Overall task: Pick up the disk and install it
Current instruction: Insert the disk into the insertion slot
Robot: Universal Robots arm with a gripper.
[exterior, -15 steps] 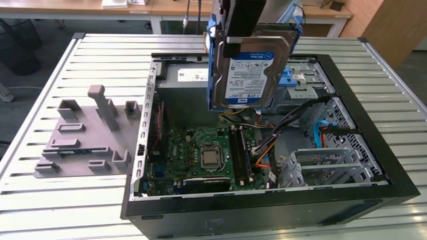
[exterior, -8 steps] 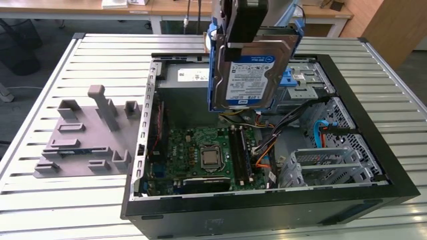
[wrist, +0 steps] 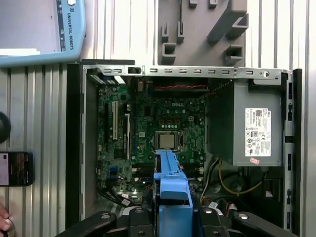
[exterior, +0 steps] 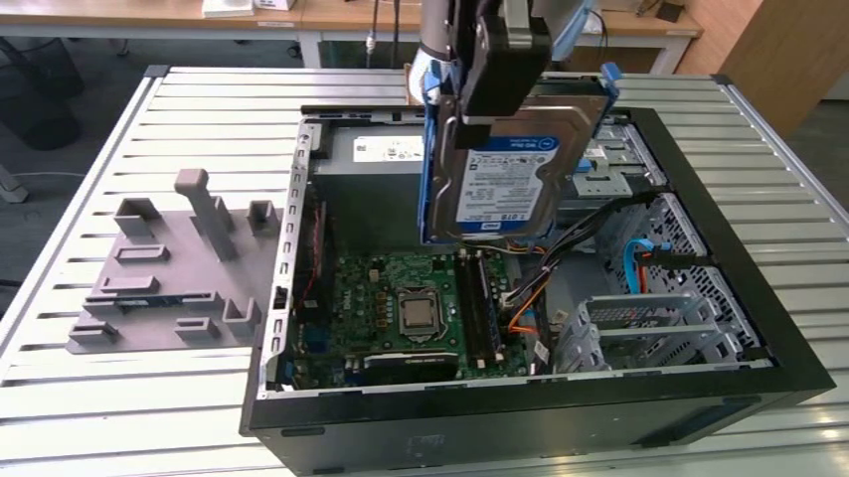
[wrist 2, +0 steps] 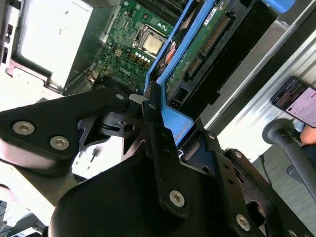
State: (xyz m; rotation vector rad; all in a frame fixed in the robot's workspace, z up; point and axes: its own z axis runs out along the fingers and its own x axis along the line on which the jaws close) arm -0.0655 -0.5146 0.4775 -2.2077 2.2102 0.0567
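The disk (exterior: 511, 184), a silver drive with a white-and-blue label in a blue carrier, hangs upright over the open computer case (exterior: 743, 288). My gripper (exterior: 494, 111) is shut on its top edge. Below it lie the green motherboard (exterior: 412, 298) and, toward the exterior view's right, the metal drive cage (exterior: 650, 318). In the second wrist view the black fingers (wrist 2: 152, 123) clamp the blue carrier (wrist 2: 170, 74), with the disk's green underside (wrist 2: 197, 44) beside it. In the first wrist view the carrier (wrist: 170, 187) juts from my gripper (wrist: 170, 222) above the case (wrist: 74, 148).
A grey power supply box (wrist: 247, 128) sits in a corner of the case. A grey moulded fixture (exterior: 173, 268) lies on the slatted table at the exterior view's left. A phone (wrist: 15, 168) rests on the table beside the case, with a person's hand (wrist: 4, 224) nearby.
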